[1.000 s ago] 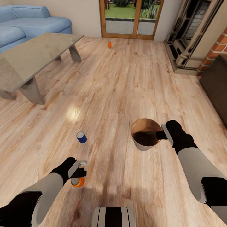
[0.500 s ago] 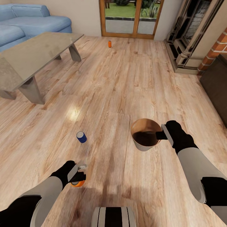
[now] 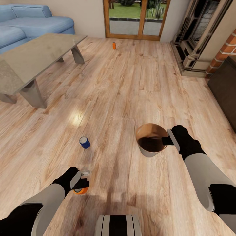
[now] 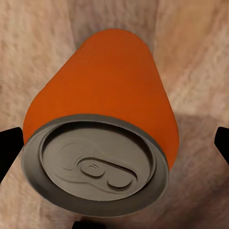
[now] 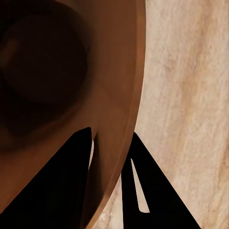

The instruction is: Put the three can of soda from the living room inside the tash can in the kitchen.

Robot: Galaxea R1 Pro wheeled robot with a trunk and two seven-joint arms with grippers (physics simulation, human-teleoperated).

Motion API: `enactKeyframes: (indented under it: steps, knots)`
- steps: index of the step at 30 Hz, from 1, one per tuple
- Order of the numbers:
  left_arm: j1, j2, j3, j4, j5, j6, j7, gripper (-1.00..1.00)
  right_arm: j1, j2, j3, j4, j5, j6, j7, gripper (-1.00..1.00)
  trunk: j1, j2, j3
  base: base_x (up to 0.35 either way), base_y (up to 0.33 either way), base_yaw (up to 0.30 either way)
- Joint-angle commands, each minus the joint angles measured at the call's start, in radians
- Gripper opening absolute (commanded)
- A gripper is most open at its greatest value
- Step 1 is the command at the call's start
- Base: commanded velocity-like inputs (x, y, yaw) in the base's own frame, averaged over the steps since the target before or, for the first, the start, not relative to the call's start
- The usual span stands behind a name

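Standing on the plank floor [image 3: 131, 85]: three soda cans, two orange [image 3: 81, 189] [image 3: 114, 45], one blue [image 3: 84, 142]; the left gripper [image 3: 82, 179] brackets the near orange one, jaws apart, while the right gripper [image 3: 167, 140] pinches the one trash can's [image 3: 149, 151] rim.

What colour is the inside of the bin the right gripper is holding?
Orange-brown, darkening toward the bottom. The tash can, pinched at its rim by the right gripper, shows this best in the right wrist view.

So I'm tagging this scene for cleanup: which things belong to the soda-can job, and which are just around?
Job:
orange soda can under left gripper
dark blue soda can
far orange soda can
grey round bin, rim in right gripper

Around:
light blue sofa
grey-topped low table
brick fireplace
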Motion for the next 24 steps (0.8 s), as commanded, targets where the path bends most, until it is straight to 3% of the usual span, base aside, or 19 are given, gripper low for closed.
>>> enactKeyframes:
  steps: [1, 24]
  knots:
    - [0.0, 0.0, 0.0, 0.0, -0.001, -0.002, 0.0, 1.0, 0.0, 0.0, 0.004, 0.0, -0.008, 0.0, 0.003, -1.0, 0.0, 0.0, 0.0, 0.0, 0.0, 0.0]
    - [0.019, 0.003, 0.0, 0.003, -0.005, -0.042, -0.003, 1.0, 0.0, 0.0, 0.015, 0.0, -0.008, 0.0, 0.003, -1.0, 0.0, 0.0, 0.0, 0.0, 0.0, 0.0]
